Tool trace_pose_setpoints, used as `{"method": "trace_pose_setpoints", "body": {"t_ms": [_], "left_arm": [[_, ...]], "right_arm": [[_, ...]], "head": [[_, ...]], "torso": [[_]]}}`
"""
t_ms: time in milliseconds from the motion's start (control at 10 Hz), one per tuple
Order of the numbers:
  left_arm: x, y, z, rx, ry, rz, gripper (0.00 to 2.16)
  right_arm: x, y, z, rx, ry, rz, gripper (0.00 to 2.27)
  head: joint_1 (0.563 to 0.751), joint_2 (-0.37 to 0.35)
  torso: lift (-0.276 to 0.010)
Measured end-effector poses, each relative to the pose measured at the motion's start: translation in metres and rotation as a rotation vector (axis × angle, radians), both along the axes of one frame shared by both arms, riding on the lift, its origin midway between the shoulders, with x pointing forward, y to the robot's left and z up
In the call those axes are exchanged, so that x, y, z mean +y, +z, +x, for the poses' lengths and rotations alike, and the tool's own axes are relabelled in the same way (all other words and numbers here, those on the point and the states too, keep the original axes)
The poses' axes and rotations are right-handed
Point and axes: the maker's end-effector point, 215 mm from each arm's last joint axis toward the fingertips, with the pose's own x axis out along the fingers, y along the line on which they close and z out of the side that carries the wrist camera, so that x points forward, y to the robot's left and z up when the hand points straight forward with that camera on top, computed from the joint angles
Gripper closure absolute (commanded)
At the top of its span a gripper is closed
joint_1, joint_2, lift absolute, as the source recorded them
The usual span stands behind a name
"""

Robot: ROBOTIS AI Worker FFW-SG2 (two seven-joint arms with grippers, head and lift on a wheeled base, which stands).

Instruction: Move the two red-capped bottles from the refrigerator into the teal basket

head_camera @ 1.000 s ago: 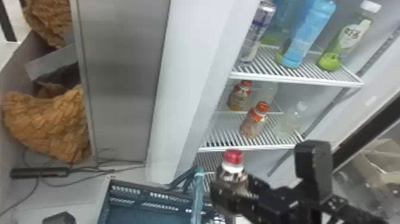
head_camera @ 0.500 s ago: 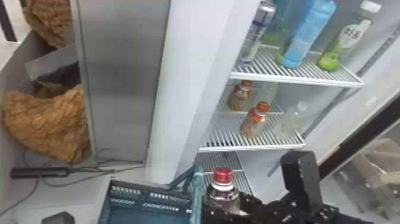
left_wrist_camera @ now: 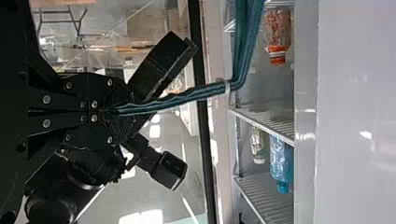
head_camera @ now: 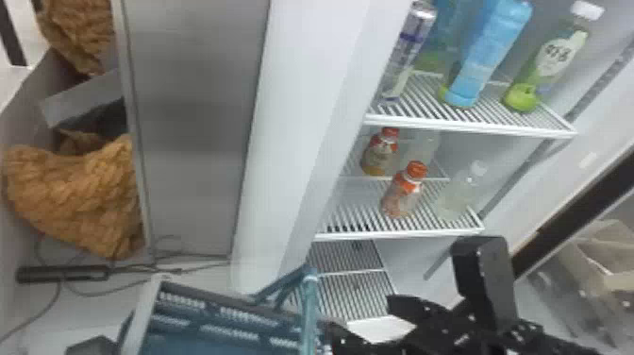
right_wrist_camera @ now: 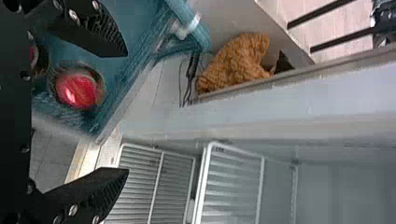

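A red-capped bottle (right_wrist_camera: 77,90) has left the right pincer (head_camera: 361,318) (now spread) for the basket (head_camera: 188,309)

two orange-capped plastic bottles (head_camera: 401,203) stood on a white wire shelf (head_camera: 401,233), black right gripper (head_camera: 361,314) hung near teal plastic basket (head_camera: 188,311)

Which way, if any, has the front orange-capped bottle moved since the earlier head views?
No: in the head view the orange-capped bottle keeps the same spot just behind the shelf's front edge, left of the clear bottle.
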Motion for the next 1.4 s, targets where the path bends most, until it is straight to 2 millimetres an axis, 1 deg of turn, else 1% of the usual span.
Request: {"method": "trace_pose_setpoints", "body": {"t_ms": [200,300,400,700,1000,1100,1200,1400], "left_arm": [[0.000,0.000,0.000,0.000,0.001,0.001,1.15],[0.000,0.000,0.000,0.000,0.001,0.001,1.15],[0.000,0.000,0.000,-0.001,0.001,0.001,1.16],[0.000,0.000,0.001,-0.003,0.001,0.002,1.15],[0.001,-0.006,0.003,0.002,0.004,0.016,1.15],[0.001,-0.007,0.003,0.003,0.004,0.018,1.15],[0.001,-0.008,0.003,0.003,0.004,0.019,1.15],[0.001,-0.011,0.003,0.007,0.005,0.023,1.15]], "right_arm": [[-0.006,0.006,0.008,-0.035,-0.023,-0.010,0.11],[-0.008,0.014,0.016,-0.074,-0.030,-0.010,0.11],[-0.008,0.025,0.028,-0.131,-0.031,-0.001,0.11],[-0.020,0.050,0.067,-0.294,-0.058,0.019,0.11],[-0.036,0.080,0.105,-0.510,-0.092,0.044,0.10],[-0.043,0.085,0.116,-0.581,-0.105,0.057,0.10],[-0.052,0.086,0.125,-0.645,-0.117,0.070,0.10],[-0.070,0.074,0.137,-0.718,-0.138,0.080,0.10]], "head": [[0.695,-0.350],[0.695,-0.350],[0.695,-0.350],[0.695,-0.350],[0.695,-0.350],[0.695,-0.350],[0.695,-0.350],[0.695,-0.350]], "torso": [[-0.224],[-0.224],[-0.224],[-0.224],[-0.224],[-0.224],[-0.224],[-0.224]]}}
